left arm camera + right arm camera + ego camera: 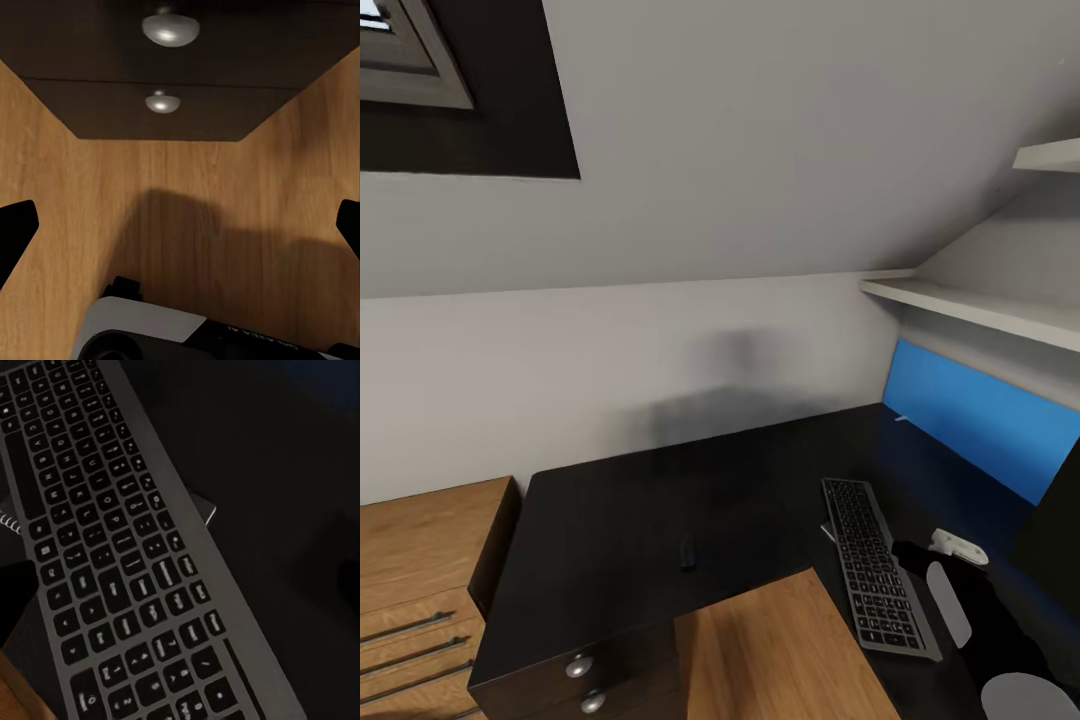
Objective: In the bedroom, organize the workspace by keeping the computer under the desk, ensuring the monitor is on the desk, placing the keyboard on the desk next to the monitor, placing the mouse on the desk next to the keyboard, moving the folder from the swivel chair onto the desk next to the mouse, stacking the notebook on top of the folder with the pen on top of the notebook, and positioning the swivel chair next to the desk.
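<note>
the desk (610,520) was shiny black with silver knobs (170,28). the keyboard (872,565) was grey with dark keys. the floor (225,225) was brown wood.

Pale grey walls (760,150) meet under a sloping ceiling; a dark-framed window (420,60) sits at the upper left; two white shelves (980,310) project from the right wall above a bright blue panel (980,420); the floor (780,650) is warm wood plank; a light wooden low cabinet (420,570) with slim dark handles stands at the left; soft shadow smudges the back wall.
</note>
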You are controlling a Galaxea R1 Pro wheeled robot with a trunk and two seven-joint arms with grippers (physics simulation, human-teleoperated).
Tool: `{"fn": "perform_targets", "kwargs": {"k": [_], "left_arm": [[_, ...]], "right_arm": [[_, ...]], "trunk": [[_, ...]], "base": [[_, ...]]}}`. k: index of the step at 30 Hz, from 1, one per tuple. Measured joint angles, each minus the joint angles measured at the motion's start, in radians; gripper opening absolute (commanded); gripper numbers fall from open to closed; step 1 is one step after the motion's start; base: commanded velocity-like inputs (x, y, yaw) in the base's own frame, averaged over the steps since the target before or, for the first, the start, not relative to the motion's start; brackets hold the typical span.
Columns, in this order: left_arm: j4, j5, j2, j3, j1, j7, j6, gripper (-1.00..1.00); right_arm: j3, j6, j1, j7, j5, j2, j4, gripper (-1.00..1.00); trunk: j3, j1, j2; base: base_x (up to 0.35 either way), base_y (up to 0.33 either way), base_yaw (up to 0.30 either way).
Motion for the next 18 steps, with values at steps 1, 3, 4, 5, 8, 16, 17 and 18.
{"fn": "perform_targets", "kwargs": {"k": [1,3,4,5,8,16,17,18], "left_arm": [[0.000,0.000,0.000,0.000,0.000,0.000,0.000,1.00],[0.000,0.000,0.000,0.000,0.000,0.000,0.000,1.00],[0.000,0.000,0.000,0.000,0.000,0.000,0.000,1.00],[0.000,0.000,0.000,0.000,0.000,0.000,0.000,1.00],[0.000,0.000,0.000,0.000,0.000,0.000,0.000,1.00],[0.000,0.000,0.000,0.000,0.000,0.000,0.000,1.00],[0.000,0.000,0.000,0.000,0.000,0.000,0.000,1.00],[0.000,0.000,0.000,0.000,0.000,0.000,0.000,1.00]], "right_arm": [[0.000,0.000,0.000,0.000,0.000,0.000,0.000,1.00],[0.000,0.000,0.000,0.000,0.000,0.000,0.000,1.00],[0.000,0.000,0.000,0.000,0.000,0.000,0.000,1.00],[0.000,0.000,0.000,0.000,0.000,0.000,0.000,1.00],[0.000,-0.001,0.000,0.000,0.000,0.000,0.000,1.00],[0.000,-0.003,0.000,0.000,0.000,0.001,0.000,1.00],[0.000,-0.003,0.000,0.000,0.000,0.001,0.000,1.00],[0.000,-0.003,0.000,0.000,0.000,0.001,0.000,1.00]], "trunk": [[0.000,0.000,0.000],[0.000,0.000,0.000],[0.000,0.000,0.000],[0.000,0.000,0.000],[0.000,0.000,0.000],[0.000,0.000,0.000],[0.000,0.000,0.000],[0.000,0.000,0.000]], "base": [[0.074,0.000,0.000],[0.054,0.000,0.000],[0.038,0.000,0.000],[0.030,0.000,0.000],[0.020,-0.002,0.000],[0.006,-0.102,0.000],[0.002,-0.140,0.000],[0.001,-0.112,0.000]]}}
